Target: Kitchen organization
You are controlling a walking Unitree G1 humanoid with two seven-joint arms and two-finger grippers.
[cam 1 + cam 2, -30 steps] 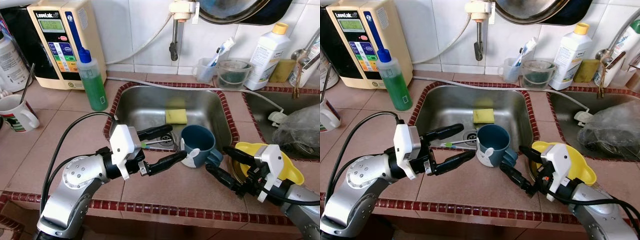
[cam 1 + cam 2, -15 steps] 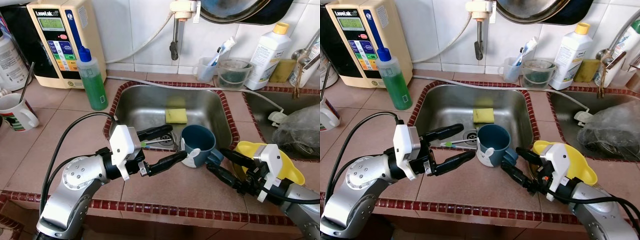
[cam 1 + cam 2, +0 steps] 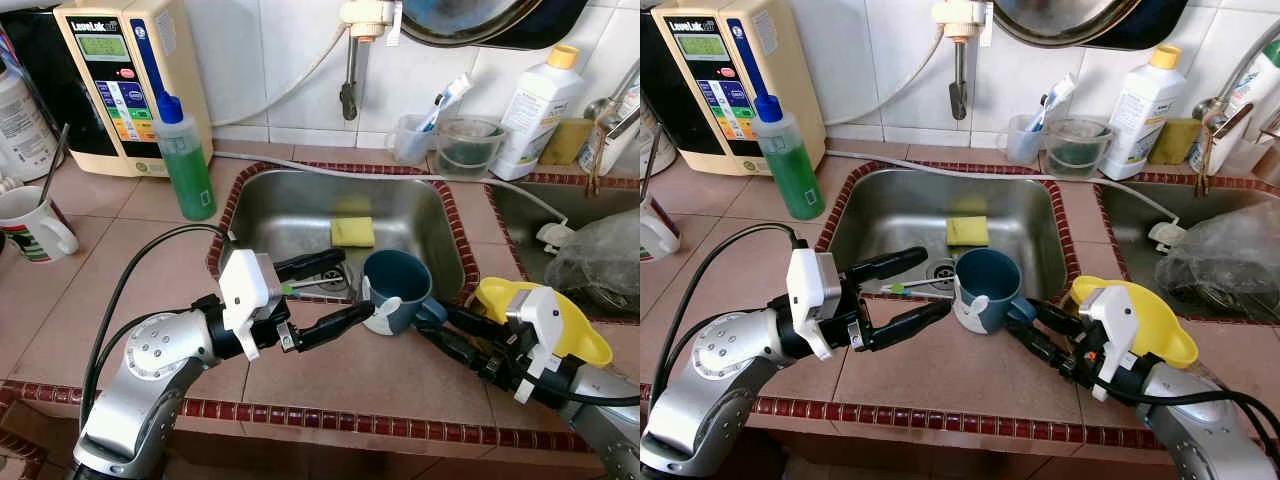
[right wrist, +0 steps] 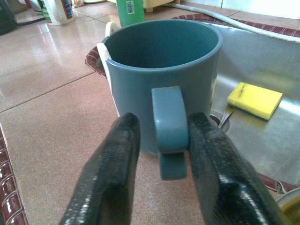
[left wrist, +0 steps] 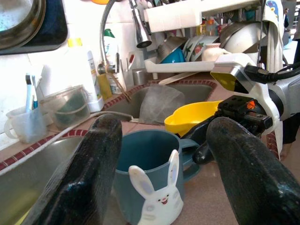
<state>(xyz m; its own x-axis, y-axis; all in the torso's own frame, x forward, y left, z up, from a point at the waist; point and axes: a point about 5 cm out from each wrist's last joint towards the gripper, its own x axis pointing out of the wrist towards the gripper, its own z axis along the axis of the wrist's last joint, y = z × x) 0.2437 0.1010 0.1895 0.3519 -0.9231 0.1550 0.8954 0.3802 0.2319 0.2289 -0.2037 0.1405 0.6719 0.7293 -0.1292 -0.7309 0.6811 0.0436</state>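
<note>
Blue rabbit mug (image 3: pixel 396 290) upright and empty on the tiled counter (image 3: pixel 150 270), at the front rim of the steel sink (image 3: pixel 400 215), with a gripper on either side.
The right gripper (image 4: pixel 159 154) has its two black fingers (image 4: pixel 110 173) closed in around the mug's handle (image 4: pixel 169 129), one on each side; whether they press on it cannot be told. The left gripper (image 3: pixel 335 290) is spread wide, its fingers (image 5: pixel 96 159) apart from the mug, on the side bearing the white rabbit. The sink holds a yellow sponge (image 3: pixel 352 232) and a green-tipped utensil (image 3: pixel 908 287) near the drain. A yellow bowl (image 3: pixel 545 315) lies beside the right wrist. Behind the sink, a clear cup (image 3: pixel 412 140) holds a toothbrush (image 3: pixel 444 100) next to a clear tub (image 3: pixel 468 145); a bottle of green liquid (image 3: pixel 185 165) and a white mug (image 3: pixel 30 228) holding a dark utensil stand to the left.
</note>
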